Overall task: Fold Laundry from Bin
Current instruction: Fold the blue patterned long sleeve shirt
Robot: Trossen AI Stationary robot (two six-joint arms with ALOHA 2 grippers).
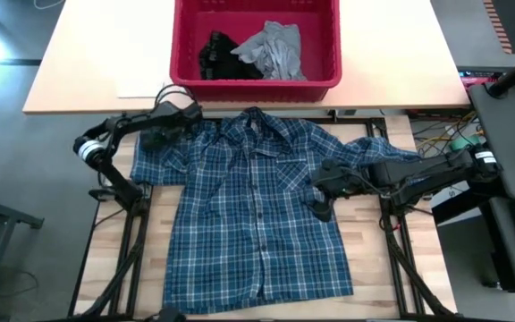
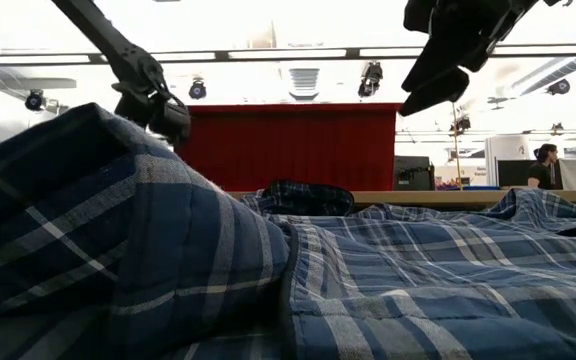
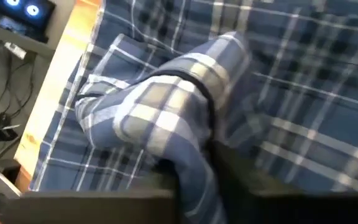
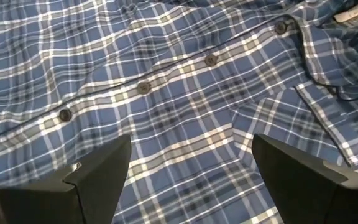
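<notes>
Laundry-wise, from above the plaid shirt (image 1: 257, 210) lies spread flat, front up, on the wooden desk (image 1: 374, 286), collar toward the red bin (image 1: 256, 82). The bin sits on the far tabletop holding a grey T-shirt (image 1: 275, 49) and a small black garment (image 1: 215, 52). The left gripper (image 1: 164, 136) is down at the shirt's sleeve on its own side, and the right gripper (image 1: 322, 192) hovers over the chest-pocket area.

At desk level, bunched plaid fabric (image 2: 118, 230) fills the foreground, the red bin's wall (image 2: 288, 145) stands behind it, and a person (image 2: 546, 165) sits way off in the room.

The left wrist camera shows a raised fold of sleeve (image 3: 160, 118) with the fingers pinching it.

The right wrist camera looks down on the button placket (image 4: 143, 87), with its fingers (image 4: 98, 174) spread wide above the cloth, holding nothing.
</notes>
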